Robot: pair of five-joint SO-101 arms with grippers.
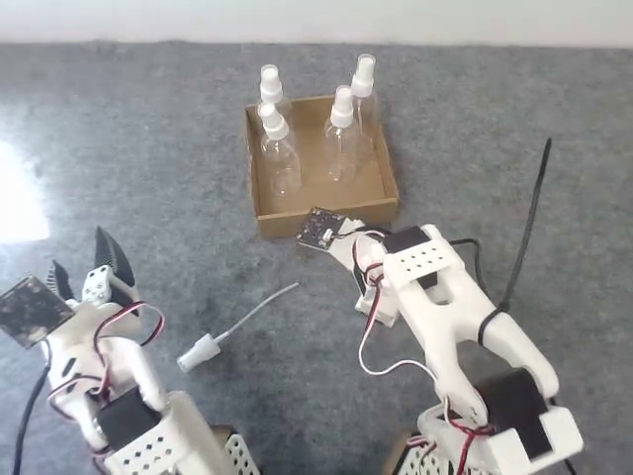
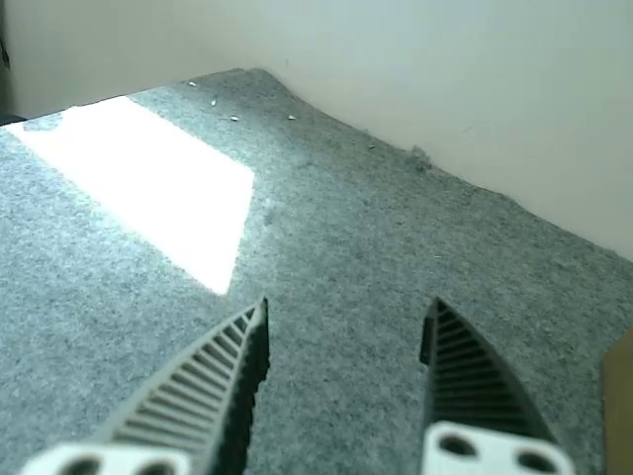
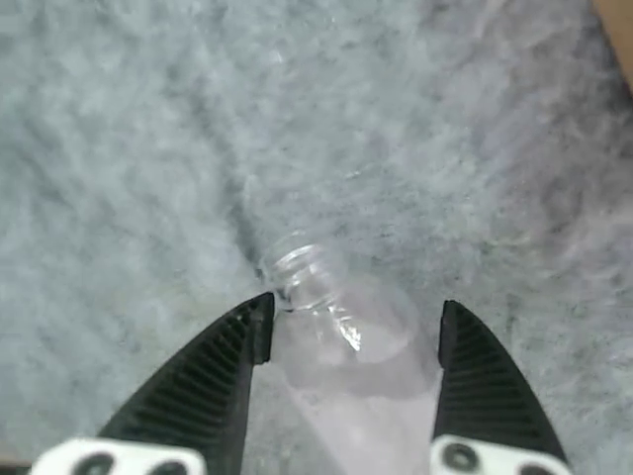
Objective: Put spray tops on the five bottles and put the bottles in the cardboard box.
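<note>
Four clear bottles with white spray tops stand in the cardboard box (image 1: pixel 326 216); two of them are a near-left bottle (image 1: pixel 280 158) and a far-right bottle (image 1: pixel 363 87). A loose spray top (image 1: pixel 201 350) with its thin tube lies on the carpet between the arms. A clear bottle (image 3: pixel 341 361) with no top, its open neck (image 3: pixel 305 277) pointing away, sits between the fingers of my right gripper (image 3: pixel 356 309), which is shut on it. The right arm (image 1: pixel 420 262) hangs just in front of the box. My left gripper (image 1: pixel 81 259) stands open over bare carpet at the left, also seen from its wrist (image 2: pixel 346 317).
Grey carpet (image 1: pixel 148 148) covers the whole table, with a bright sunlit patch (image 2: pixel 148 178) at the left. A white wall (image 2: pixel 445 79) closes the far side. A black cable (image 1: pixel 529 218) rises to the right of the right arm.
</note>
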